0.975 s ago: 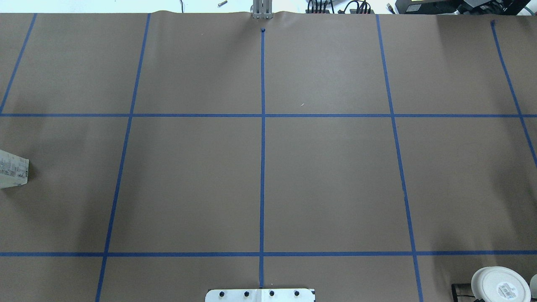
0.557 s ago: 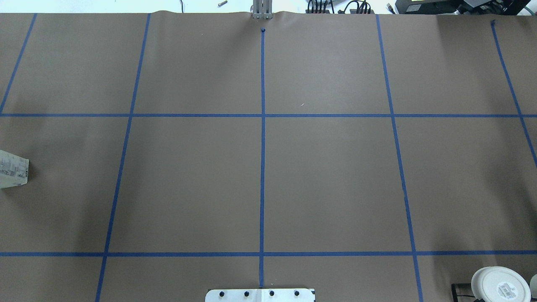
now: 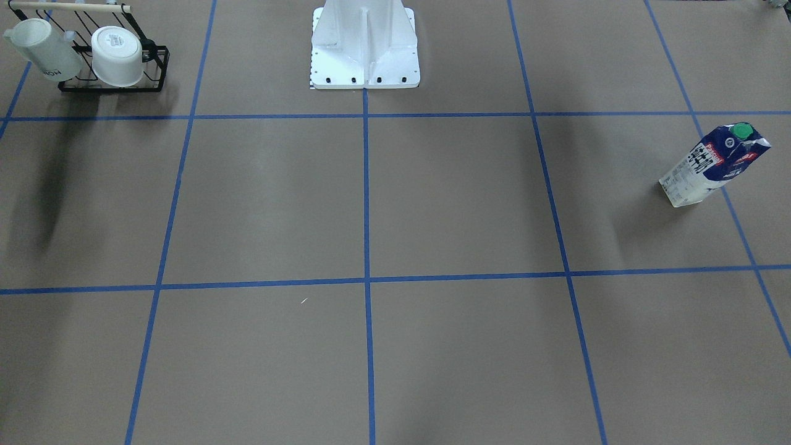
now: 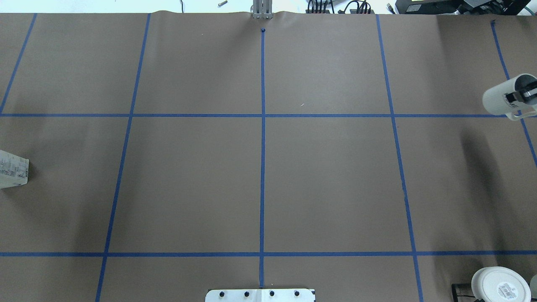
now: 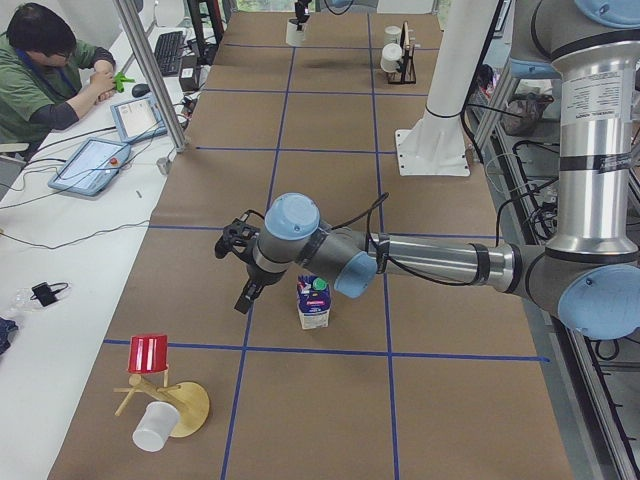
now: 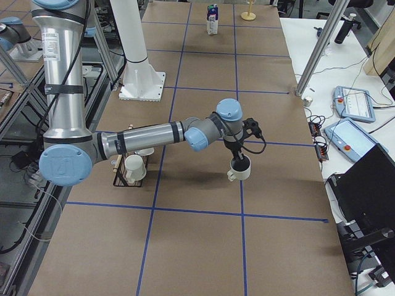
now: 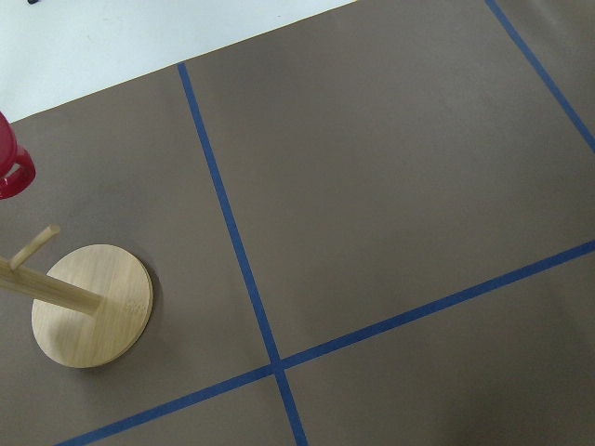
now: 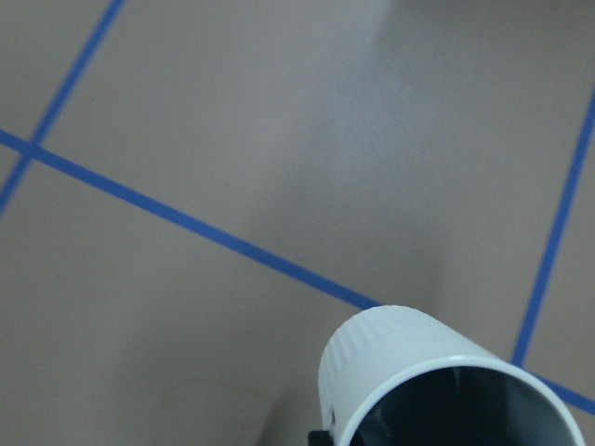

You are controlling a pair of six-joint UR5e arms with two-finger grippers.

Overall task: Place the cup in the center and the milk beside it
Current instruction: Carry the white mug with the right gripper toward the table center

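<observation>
Exterior right shows cup (image 6: 240, 172) upright, mouth up, gripped by right claw (image 6: 238, 161).

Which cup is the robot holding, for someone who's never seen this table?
At the table's end on the robot's right stands a black wire rack with two white cups. Farther out, the right claw holds the cup by its rim: white, small-handled, and unlike the racked pair, out in the claw.

center (image 4: 327, 180): open brown paper, wide passage either side of the tape line.
left end: milk (image 3: 710, 164) upright; left arm (image 5: 430, 262) stretched over the desk by it; mug tree (image 5: 175, 405) beyond.
right end: rack (image 3: 111, 89) with white cups (image 3: 117, 55) at robot-side corner; cup (image 4: 505, 100) held by right gripper (image 4: 520, 95).
robot-side edge: robot base (image 3: 364, 49), mid-desk.
</observation>
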